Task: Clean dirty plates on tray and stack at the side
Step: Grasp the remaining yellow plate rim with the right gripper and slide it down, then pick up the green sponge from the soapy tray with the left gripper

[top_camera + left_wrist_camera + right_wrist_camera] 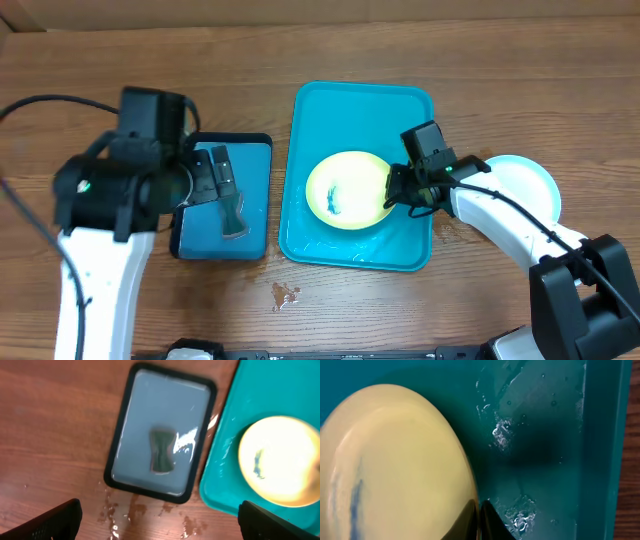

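The left gripper (160,527) rides highest, out to the left of the turquoise tray (360,110), with its jaws spread as wide as they go and nothing between them. Directly under it, just beside the turquoise tray's left edge, lies a small dark-rimmed tray (255,190) with a glossy, wet-looking floor and a dark hourglass-shaped pad (161,450) lying flat in its middle.

Inside the turquoise tray, roughly in its middle, sits the yellow-green plate (345,190), pale at the centre with a blue-green smear (333,203) left of centre. The right gripper (480,520) reaches in over the turquoise tray's right rim, and its fingertips are pinched almost together on the plate's right edge. Droplets glisten on the tray floor around them.

The light blue plate (530,180) rests on the table (400,310) to the right of the turquoise tray, partly covered by the right arm. A small wet patch (285,295) marks the wood just off the turquoise tray's near left corner.
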Tool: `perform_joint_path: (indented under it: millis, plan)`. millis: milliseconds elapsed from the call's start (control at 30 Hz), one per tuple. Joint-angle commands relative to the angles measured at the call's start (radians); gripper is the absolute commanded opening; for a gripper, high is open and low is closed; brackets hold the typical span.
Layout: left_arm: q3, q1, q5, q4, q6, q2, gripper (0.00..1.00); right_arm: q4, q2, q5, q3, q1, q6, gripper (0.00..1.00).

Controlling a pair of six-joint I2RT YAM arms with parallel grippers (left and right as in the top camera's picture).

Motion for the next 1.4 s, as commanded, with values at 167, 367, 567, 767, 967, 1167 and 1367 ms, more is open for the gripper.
perform_joint_path:
  millis: [167,367,567,767,967,1167,1367]
  plan:
    - [-0.191,0.043,-0.013,0.117,-0.043,0.07,1.0,-0.073,-0.083,-0.055,0.046,-0.001,-0.156,0.36]
    - [-0.319,0.083,0.042,0.249,-0.008,0.145,1.0,-0.199,-0.254,-0.049,0.089,-0.003,-0.17,0.36]
    - [-0.415,0.084,0.106,0.372,0.051,0.295,0.96,-0.254,-0.372,-0.048,0.089,-0.003,-0.17,0.37]
    - [-0.422,0.084,0.107,0.415,0.084,0.476,0.48,-0.311,-0.377,-0.04,0.086,-0.004,-0.18,0.37]
    - [-0.422,0.084,0.144,0.453,0.065,0.603,0.24,-0.32,-0.377,-0.033,0.086,-0.004,-0.185,0.37]
    - [-0.4,0.084,0.219,0.465,0.067,0.599,0.04,-0.319,-0.377,-0.033,0.086,-0.004,-0.185,0.37]
    - [-0.259,0.084,0.182,0.36,0.082,0.519,0.04,-0.321,-0.377,-0.023,0.086,-0.004,-0.185,0.36]
